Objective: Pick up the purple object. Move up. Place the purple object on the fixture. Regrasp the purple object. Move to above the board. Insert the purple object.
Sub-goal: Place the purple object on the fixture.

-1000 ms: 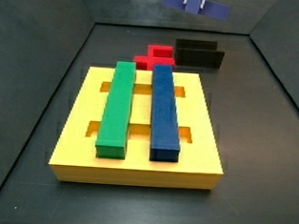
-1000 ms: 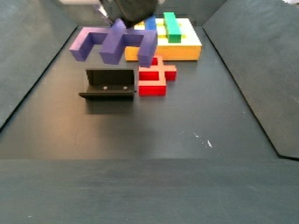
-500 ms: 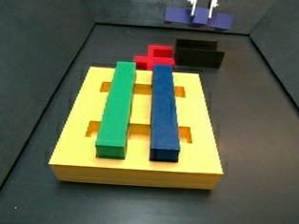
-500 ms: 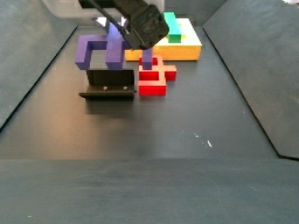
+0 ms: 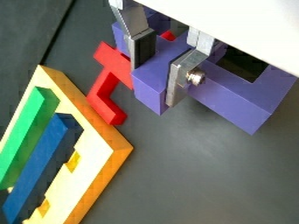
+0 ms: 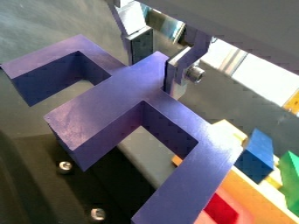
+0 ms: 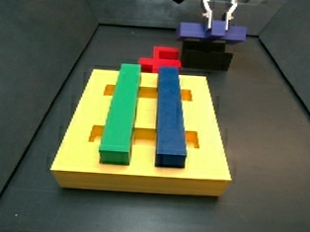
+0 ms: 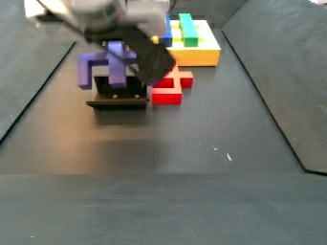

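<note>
my gripper (image 5: 163, 59) is clamped on the purple piece (image 5: 222, 92); in both wrist views the silver fingers (image 6: 180, 72) w/ dark pads pinch its raised middle part from two sides. gripper sits at the far end of the floor from the board, right over the fixture (image 7: 208, 58).

purple piece (image 7: 211, 31) in a side view is at the fixture's top edge, looks to be touching or just above it – can't tell which. in a side view (image 8: 113, 63) it's directly above the black fixture (image 8: 118, 99), legs pointing down toward it, partly blurred by my arm. in a wrist view the fixture's dark plate w/ screw holes (image 6: 82, 175) shows right under the piece.

red piece (image 7: 161, 59) lies on the floor just beside the fixture, between it and the board; also seen close to the purple piece in a wrist view (image 5: 111, 83).

board (image 7: 144, 165) is yellow, near the camera in that side view, w/ a green bar (image 7: 121, 110) and a blue bar (image 7: 171, 113) lying side by side in its slots. same bars show in a wrist view, green (image 5: 26, 131) and blue (image 5: 41, 166), w/ the board's edge (image 5: 100, 171) next to the red piece.
</note>
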